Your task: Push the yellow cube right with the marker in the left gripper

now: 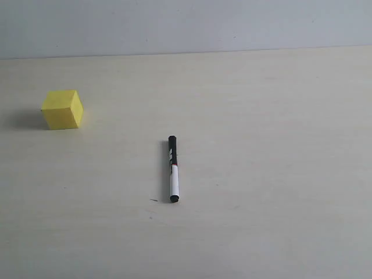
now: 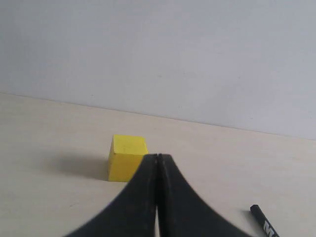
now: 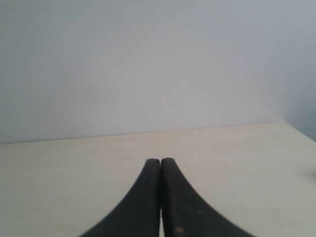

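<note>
Exterior view shows one yellow cube [image 1: 62, 109] upper left, one marker [image 1: 173, 169] mid-frame; left hand [image 2: 157, 156] and right hand [image 3: 160, 160] are closed, empty.

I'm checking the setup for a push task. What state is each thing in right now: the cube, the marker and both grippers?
yellow cube: resting flat on the table, nothing touching it.
marker: lying flat on the table, held by nothing, apart from the cube.
left gripper: shut, fingers pressed together, empty.
right gripper: shut, fingers pressed together, empty.
</note>
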### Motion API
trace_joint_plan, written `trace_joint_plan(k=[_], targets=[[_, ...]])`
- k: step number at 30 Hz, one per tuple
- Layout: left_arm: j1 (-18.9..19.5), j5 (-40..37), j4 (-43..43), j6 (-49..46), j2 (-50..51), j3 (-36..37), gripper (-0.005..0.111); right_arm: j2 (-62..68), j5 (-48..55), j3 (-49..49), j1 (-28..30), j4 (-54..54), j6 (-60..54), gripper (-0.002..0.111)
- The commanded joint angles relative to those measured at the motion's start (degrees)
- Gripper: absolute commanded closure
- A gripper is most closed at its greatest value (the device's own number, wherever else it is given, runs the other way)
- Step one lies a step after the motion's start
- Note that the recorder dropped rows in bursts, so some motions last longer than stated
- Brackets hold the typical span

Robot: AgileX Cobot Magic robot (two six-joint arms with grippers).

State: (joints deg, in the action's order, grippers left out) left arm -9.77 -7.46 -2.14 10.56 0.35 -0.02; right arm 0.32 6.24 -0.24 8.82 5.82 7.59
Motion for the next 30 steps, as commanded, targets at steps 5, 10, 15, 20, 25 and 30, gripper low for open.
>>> trace_joint_plan(k=[5,10,15,20,25,30], targets=[[0.15,0.16,-0.01,0.21,-0.35,0.02,0.107,-0.32,-0.09,0.24,0.27,0.21,0.20,0.108],[0.15,10.76,0.13,0.21,-0.35,0.02,0.107,-0.32,-0.09,0.24,0.27,0.21,0.20,0.108],[0.15,27.87,0.13,6.13,-0.35,0.02,0.107,-0.32,-0.09,0.24,0.27,0.21,0.20,0.108],[0.15,45.73,0.02,6.75,-0.35,0.02,0.107,-0.32,-0.09,0.24,0.27,0.21,0.20,0.108],[0.15,24.97,2.80,16.51,16.08,-16.95,0.107,-0.32,-0.09,0.24,0.17,0.21,0.20,0.108],[-0.34,-16.57,13.92,10.32,43.36,-46.93,0.107,-0.32,-0.09,0.24,0.17,0.21,0.20,0.108]])
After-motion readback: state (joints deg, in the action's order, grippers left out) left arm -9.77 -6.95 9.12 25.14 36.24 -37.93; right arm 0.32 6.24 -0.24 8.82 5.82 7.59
